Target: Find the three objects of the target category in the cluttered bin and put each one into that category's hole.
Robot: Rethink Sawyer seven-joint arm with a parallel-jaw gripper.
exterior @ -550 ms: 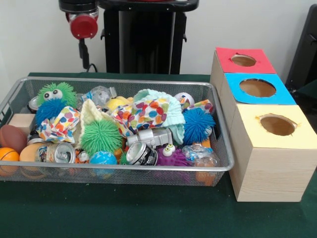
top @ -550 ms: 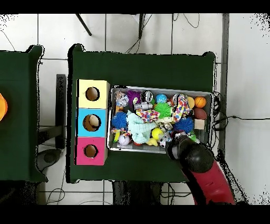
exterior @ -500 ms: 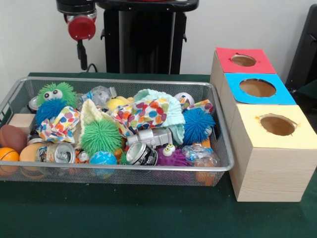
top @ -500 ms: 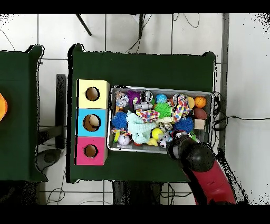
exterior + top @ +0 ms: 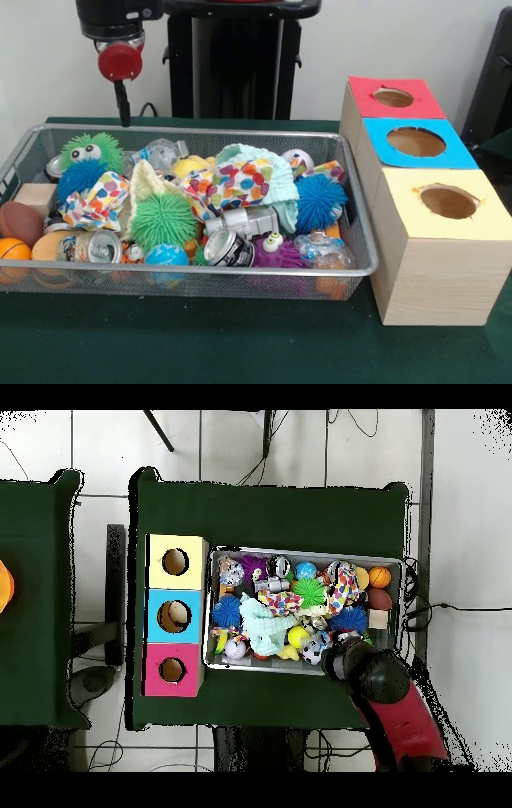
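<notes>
Green table (image 5: 240, 352): bin (image 5: 352, 268) clutter overlaps; claw (image 5: 120, 72) indistinct.

Dark green cloth table (image 5: 200, 344) and its surroundings

The dark green cloth table stands on a white tiled floor (image 5: 460, 534); a second green-topped table (image 5: 35, 584) sits beside it across a narrow gap, and black cables (image 5: 440, 609) trail over the tiles on its opposite side.

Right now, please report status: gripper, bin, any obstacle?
Gripper above bin's far rim, holds nothing visible. Bin full, cluttered. Green fuzzy toy sits just beneath.
</notes>
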